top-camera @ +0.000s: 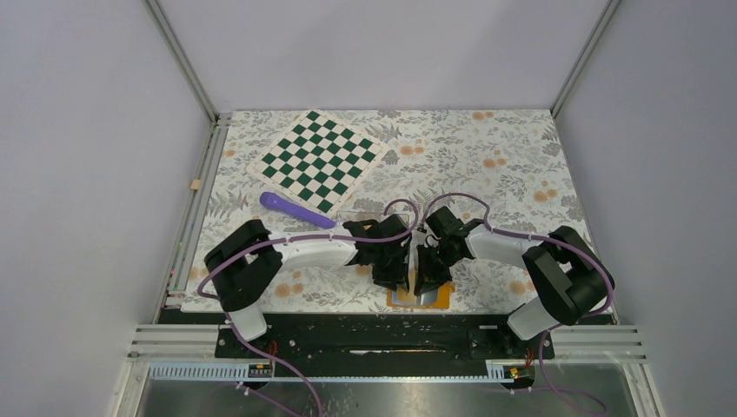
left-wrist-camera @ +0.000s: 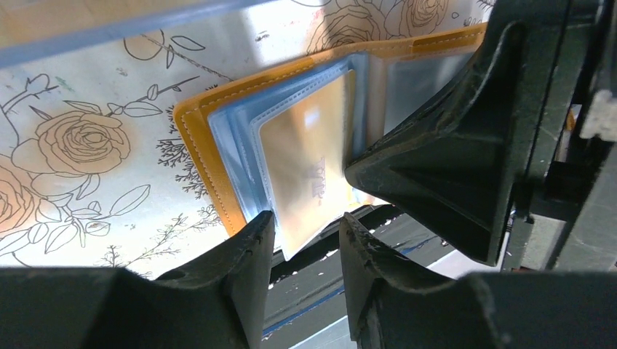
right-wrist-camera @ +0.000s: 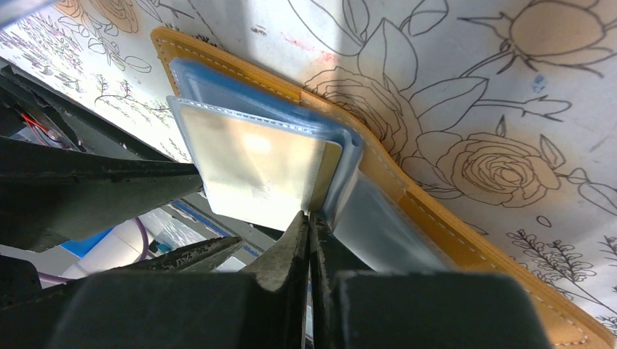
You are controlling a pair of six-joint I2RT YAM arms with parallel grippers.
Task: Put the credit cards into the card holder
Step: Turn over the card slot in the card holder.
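Faint, unreadable print [left-wrist-camera: 318, 179] on sleeved card [left-wrist-camera: 295, 138]

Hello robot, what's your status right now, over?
Right gripper shut, tip at the clear sleeves. Left gripper astride a corner of the gold card, grip unclear. Orange card holder lies open. Purple stick and chessboard well behind.

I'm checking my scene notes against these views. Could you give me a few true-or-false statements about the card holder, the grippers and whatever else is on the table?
1. The card holder lies folded shut. False: it lies open, with its clear sleeves showing.
2. The right gripper is shut. True.
3. The left gripper has its fingers standing apart. True.
4. The chessboard lies at the table's near edge. False: it lies far back on the left, and the card holder is at the near edge.
5. A purple object lies near the chessboard. True.
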